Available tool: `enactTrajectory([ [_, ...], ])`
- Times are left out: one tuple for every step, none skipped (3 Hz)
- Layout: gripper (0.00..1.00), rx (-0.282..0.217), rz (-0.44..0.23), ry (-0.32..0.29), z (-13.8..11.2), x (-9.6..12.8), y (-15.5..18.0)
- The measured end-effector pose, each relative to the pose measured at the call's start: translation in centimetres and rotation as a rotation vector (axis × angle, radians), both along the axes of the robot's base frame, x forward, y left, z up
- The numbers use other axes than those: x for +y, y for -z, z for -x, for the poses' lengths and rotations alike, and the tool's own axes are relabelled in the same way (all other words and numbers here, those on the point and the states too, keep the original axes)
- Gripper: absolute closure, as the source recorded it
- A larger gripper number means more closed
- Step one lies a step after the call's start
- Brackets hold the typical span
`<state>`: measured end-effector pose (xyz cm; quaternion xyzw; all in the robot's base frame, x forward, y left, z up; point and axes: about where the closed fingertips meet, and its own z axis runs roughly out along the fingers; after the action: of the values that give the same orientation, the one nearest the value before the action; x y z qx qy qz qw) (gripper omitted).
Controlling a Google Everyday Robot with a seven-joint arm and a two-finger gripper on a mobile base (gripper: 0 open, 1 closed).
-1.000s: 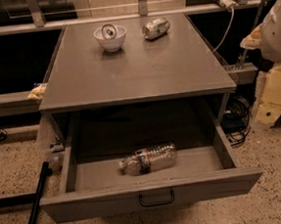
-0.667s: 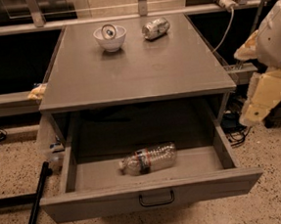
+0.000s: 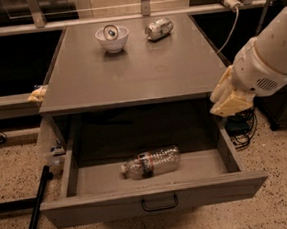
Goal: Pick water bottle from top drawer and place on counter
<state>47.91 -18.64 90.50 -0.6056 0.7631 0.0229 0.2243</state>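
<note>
Gripper (image 3: 227, 98) hovering off counter (image 3: 135, 72) right-front corner, opening unclear; water bottle (image 3: 151, 162) lying sideways in open top drawer (image 3: 101, 209).

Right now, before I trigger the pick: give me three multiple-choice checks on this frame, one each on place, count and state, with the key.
1. Where is the water bottle?
A) upright beside the bowl
B) on its side in the top drawer
C) in the tool

2. How many things rest directly on the counter?
A) one
B) two
C) four

3. The top drawer is:
A) pulled open
B) shut
C) off its rails on the floor

Key:
1 B: the bottle lies on the drawer floor, apart from the tool, which is off the counter's front right corner.
2 B: only the bowl and the silver can rest on it.
3 A: the drawer's inside shows in front of the counter.
</note>
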Motion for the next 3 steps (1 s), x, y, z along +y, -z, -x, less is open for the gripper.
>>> enactTrajectory([
  [0.89, -0.008, -0.069, -0.047, -2.5, 2.3, 3.8],
  [1.00, -0.004, -0.116, -0.097, -4.3, 4.9, 7.3],
  [1.00, 0.018, -0.153, -0.131, -5.4, 7.4, 11.0],
])
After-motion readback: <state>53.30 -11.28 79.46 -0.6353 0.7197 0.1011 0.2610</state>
